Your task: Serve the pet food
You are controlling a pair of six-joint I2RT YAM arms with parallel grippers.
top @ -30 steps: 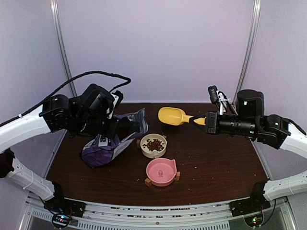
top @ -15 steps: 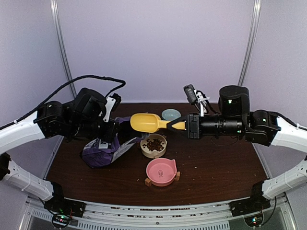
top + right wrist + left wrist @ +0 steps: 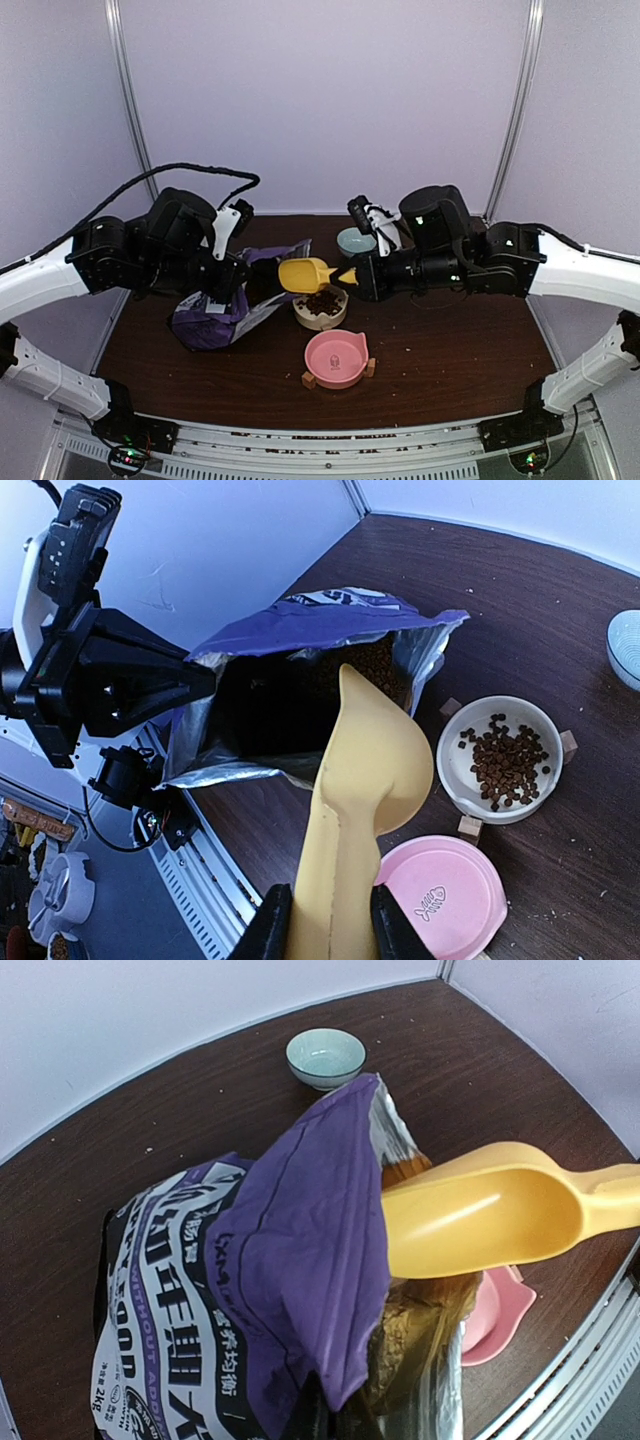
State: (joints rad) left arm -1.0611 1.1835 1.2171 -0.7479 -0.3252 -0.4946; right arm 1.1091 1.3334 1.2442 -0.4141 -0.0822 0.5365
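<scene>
Pet food [image 3: 506, 761] lies in the cream bowl [image 3: 320, 306], and more pet food [image 3: 376, 666] shows inside the open purple-and-white bag [image 3: 222, 308]. My left gripper [image 3: 322, 1416] is shut on the bag's [image 3: 250, 1290] upper edge and holds its mouth open toward the right. My right gripper [image 3: 325, 922] is shut on the handle of the yellow scoop [image 3: 372, 765]. The scoop [image 3: 305, 274] hangs level with its tip at the bag's [image 3: 300, 630] mouth, above the cream bowl's left rim. The scoop [image 3: 480, 1222] looks empty from the left wrist view.
A pink bowl [image 3: 337, 358] on small wooden feet stands in front of the cream bowl [image 3: 455, 770]. At the back of the table, behind my right gripper [image 3: 352, 277], sits a small teal bowl [image 3: 355, 241]. White walls close in the dark wooden table [image 3: 450, 350].
My right arm has swung left with the scoop, from the table's right side to the bag's mouth, lowering it a little. The left gripper keeps its hold on the bag.
</scene>
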